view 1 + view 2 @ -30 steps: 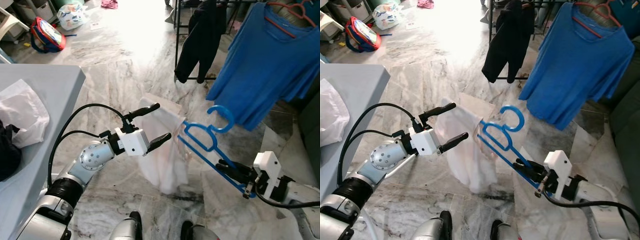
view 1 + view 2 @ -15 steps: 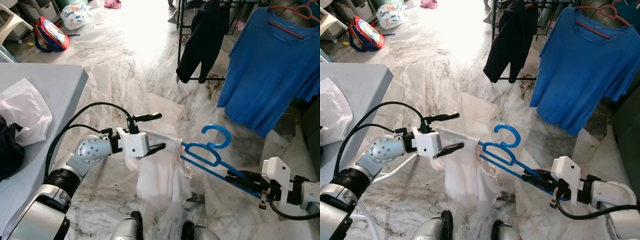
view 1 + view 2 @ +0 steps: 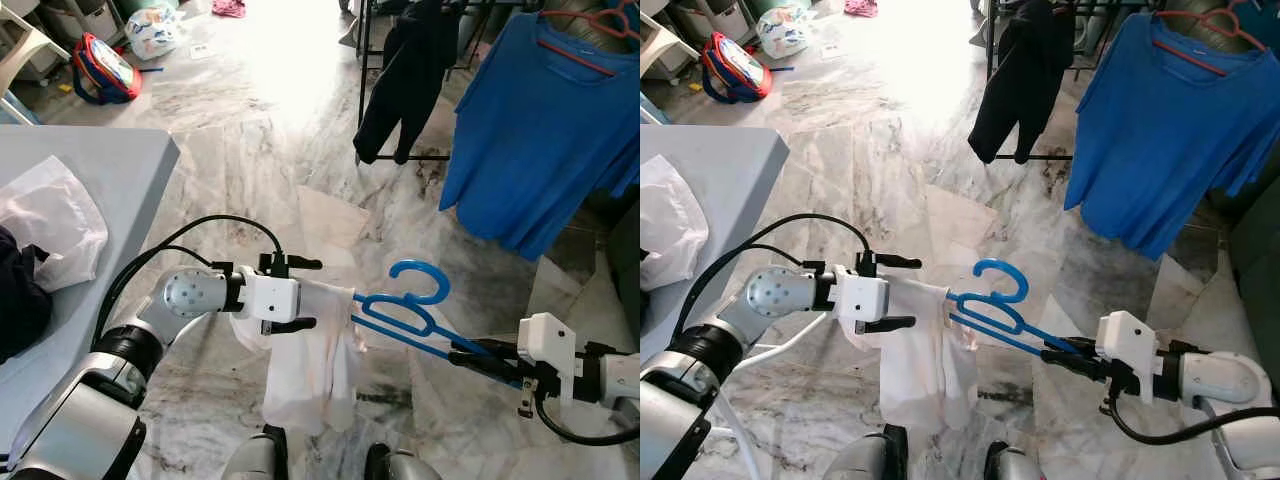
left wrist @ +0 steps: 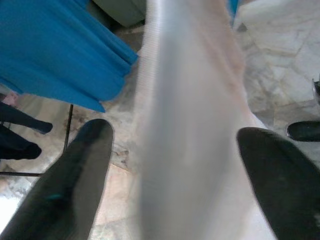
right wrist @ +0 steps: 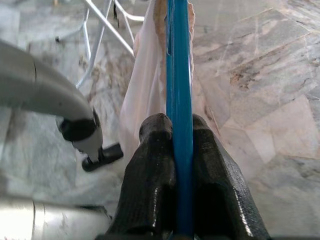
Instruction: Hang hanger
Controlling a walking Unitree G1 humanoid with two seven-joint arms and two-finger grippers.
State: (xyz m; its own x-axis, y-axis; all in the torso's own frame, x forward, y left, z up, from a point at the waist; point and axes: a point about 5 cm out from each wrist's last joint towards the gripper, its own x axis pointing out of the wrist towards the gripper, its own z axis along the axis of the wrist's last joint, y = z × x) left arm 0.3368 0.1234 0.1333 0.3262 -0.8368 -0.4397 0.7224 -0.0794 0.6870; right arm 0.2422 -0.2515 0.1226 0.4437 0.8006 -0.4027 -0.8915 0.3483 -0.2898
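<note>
Marble-floored laundry room, grey bench [image 3: 90, 180] at left, clothes rack [image 3: 400, 60] behind: hanger being dressed.

Item: blue hanger [image 3: 410, 315], carried level over the floor, one end pinched between the closed fingers of the right hand [image 3: 470, 352], hook uppermost. White garment [image 3: 305, 370] draped over its far end, hanging toward the floor. Left hand [image 3: 298, 295] with fingers spread either side of the cloth, apparently steadying it on the hanger; contact unclear. Blue shirt [image 3: 540, 130] already hung on the rack, the likely destination.

The white garment [image 4: 190, 125] is blurred, perhaps touching neither finger [image 4: 75, 185] of the left gripper [image 3: 300, 294].
</note>
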